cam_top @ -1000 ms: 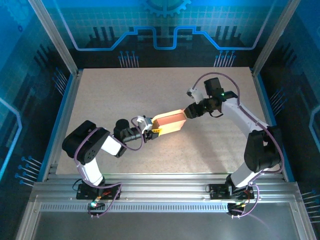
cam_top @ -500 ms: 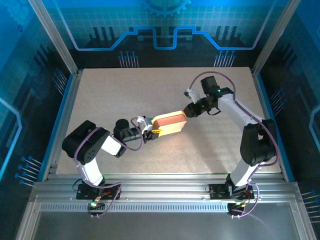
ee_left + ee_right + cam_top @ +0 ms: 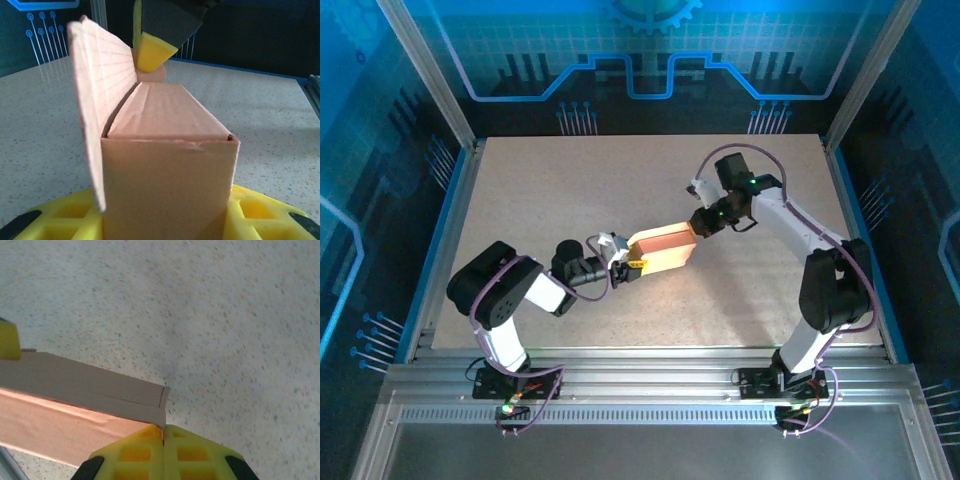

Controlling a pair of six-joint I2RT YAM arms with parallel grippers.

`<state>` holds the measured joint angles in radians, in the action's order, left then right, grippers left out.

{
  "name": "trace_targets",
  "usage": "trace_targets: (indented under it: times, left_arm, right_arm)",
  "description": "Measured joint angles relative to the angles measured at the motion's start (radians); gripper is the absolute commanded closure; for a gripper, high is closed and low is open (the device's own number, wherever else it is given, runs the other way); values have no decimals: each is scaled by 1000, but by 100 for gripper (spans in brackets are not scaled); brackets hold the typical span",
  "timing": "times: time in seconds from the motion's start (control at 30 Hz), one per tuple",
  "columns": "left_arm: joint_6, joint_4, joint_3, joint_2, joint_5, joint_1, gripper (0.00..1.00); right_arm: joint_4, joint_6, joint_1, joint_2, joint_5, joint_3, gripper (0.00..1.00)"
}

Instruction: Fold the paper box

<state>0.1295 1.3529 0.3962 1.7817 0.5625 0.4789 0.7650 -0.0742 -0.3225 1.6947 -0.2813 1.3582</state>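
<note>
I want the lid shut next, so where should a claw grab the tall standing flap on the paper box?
Its free top edge, mid-length, from above. The flap stands nearly upright along one long side of the paper box, rising clear of its top panel; the left claw and right claw occupy the ends.

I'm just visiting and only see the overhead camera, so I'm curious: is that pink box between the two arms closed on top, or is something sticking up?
Observer: In the left wrist view, one long flap of the paper box stands upright along its edge, not folded down.
Operator: Is the left arm really holding it?
Observer: Yes, the left gripper has the box's near end between its yellow fingers.
Operator: And the right one?
Observer: The right wrist view shows the right gripper shut, tips meeting at the box's corner; whether card is pinched between them is unclear.
</note>
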Motion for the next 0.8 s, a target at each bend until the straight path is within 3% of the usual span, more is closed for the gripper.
trace_targets:
  times: [0.17, 0.8]
  left_arm:
    - [11, 23, -30, 11, -23, 23, 72]
    - [113, 129, -18, 127, -35, 61, 72]
  right_arm:
    - [63, 95, -32, -5, 63, 7, 100]
    - [190, 403, -45, -6, 111, 54, 100]
